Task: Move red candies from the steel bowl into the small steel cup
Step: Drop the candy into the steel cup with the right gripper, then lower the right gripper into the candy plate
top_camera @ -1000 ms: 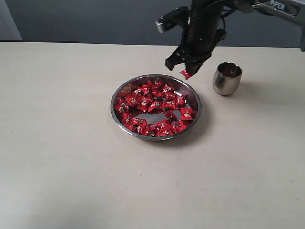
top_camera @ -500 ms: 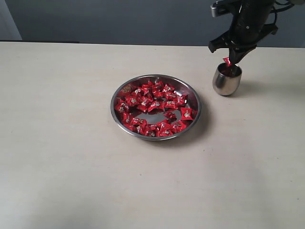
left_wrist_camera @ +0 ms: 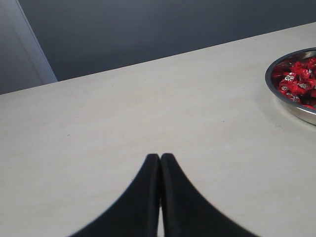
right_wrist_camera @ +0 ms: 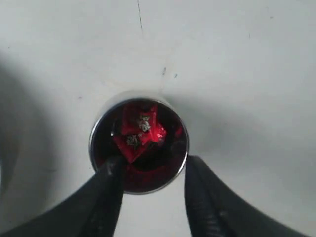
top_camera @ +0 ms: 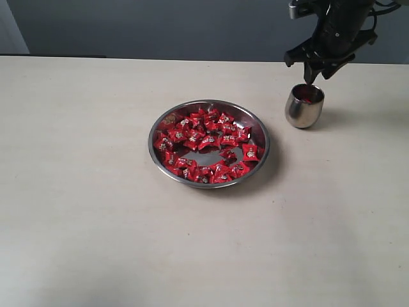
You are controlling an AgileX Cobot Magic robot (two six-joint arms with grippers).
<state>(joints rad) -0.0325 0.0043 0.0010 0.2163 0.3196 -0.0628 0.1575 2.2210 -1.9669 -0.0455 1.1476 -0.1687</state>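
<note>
small steel cup (top_camera: 303, 112): few red candies (right_wrist_camera: 140, 131) in | steel bowl (top_camera: 153, 137): most remain | right gripper (top_camera: 318, 75): parted, empty, above cup | left gripper (left_wrist_camera: 160, 163): closed

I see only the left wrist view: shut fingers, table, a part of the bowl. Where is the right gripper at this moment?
Observer: The right gripper hovers just above the small steel cup.
Operator: Does it hold something?
Observer: No, the jaws stand open and empty; red candies lie inside the cup.
Operator: And the bowl, is it nearly empty?
Observer: No, the steel bowl holds many more, with one bare patch of its bottom.
</note>
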